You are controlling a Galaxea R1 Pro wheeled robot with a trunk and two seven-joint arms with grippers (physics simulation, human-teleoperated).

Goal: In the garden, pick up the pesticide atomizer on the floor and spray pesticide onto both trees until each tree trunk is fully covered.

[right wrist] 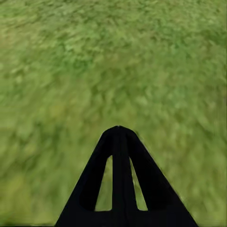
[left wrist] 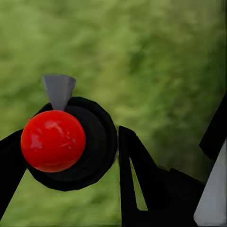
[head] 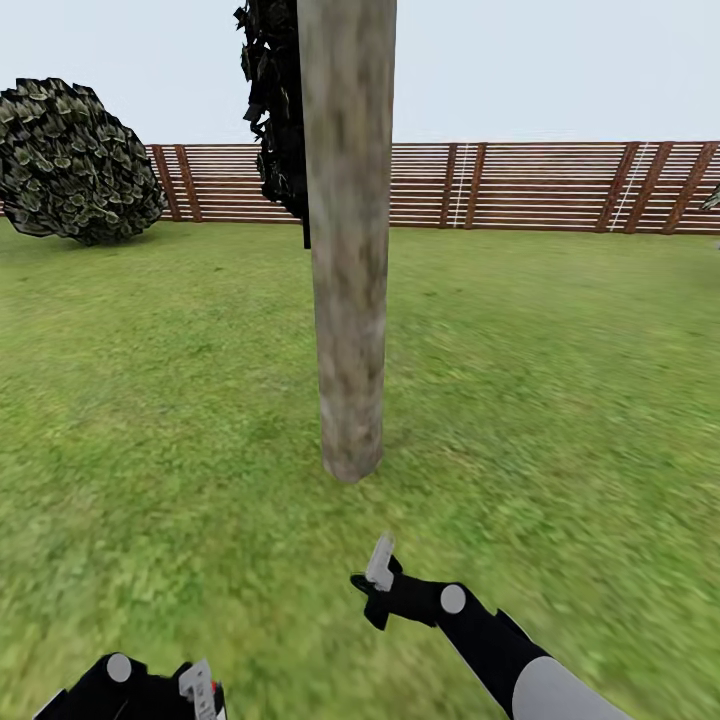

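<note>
Grey-brown tree trunk (head: 350, 280) stands ahead of right pincer (head: 378, 585) — pressed together, empty.

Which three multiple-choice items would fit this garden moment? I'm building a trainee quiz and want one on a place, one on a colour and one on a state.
1. Seen from the head, where is the round dark bush?
A. Left of the tree trunk, by the fence
B. Right of the trunk
C. In front of the trunk, beside the arms

2. What colour is the ball on the pesticide atomizer?
A. Blue
B. Red
C. Yellow

3. How are the right hand fingers set?
A. Spread wide
B. Closed together, empty
C. Closed on a bottle

Answers:
1 A: the bush sits far left against the slat fence.
2 B: the left wrist view shows a glossy red ball.
3 B: the fingers meet at one tip over bare grass.
</note>
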